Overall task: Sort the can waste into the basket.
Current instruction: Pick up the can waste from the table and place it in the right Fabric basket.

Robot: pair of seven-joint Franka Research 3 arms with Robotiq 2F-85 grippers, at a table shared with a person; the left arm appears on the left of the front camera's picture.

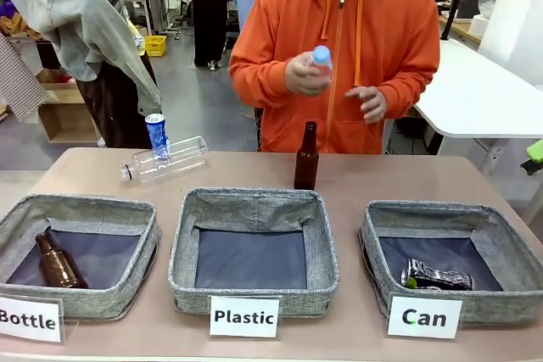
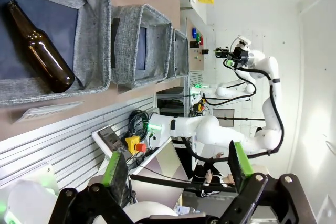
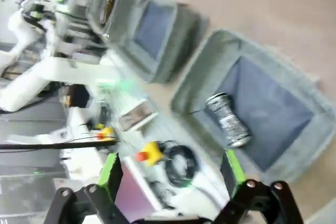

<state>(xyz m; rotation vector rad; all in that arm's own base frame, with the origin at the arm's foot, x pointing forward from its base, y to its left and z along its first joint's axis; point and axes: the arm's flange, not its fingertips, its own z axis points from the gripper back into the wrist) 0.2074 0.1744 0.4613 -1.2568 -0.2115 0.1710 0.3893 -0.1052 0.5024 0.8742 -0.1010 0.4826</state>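
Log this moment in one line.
black can: in basket | blue can: upright on table | left gripper: open | right gripper: open

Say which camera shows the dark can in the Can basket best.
The front view: the dark can lies sharp in the basket. The right wrist view shows the can larger but blurred; the left wrist view catches the basket's wall side-on.

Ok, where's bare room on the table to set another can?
Bare tabletop behind the Can basket, right of the standing brown bottle. A smaller patch between that bottle and the lying plastic bottle. Crowded far left: blue can beside the plastic bottle.
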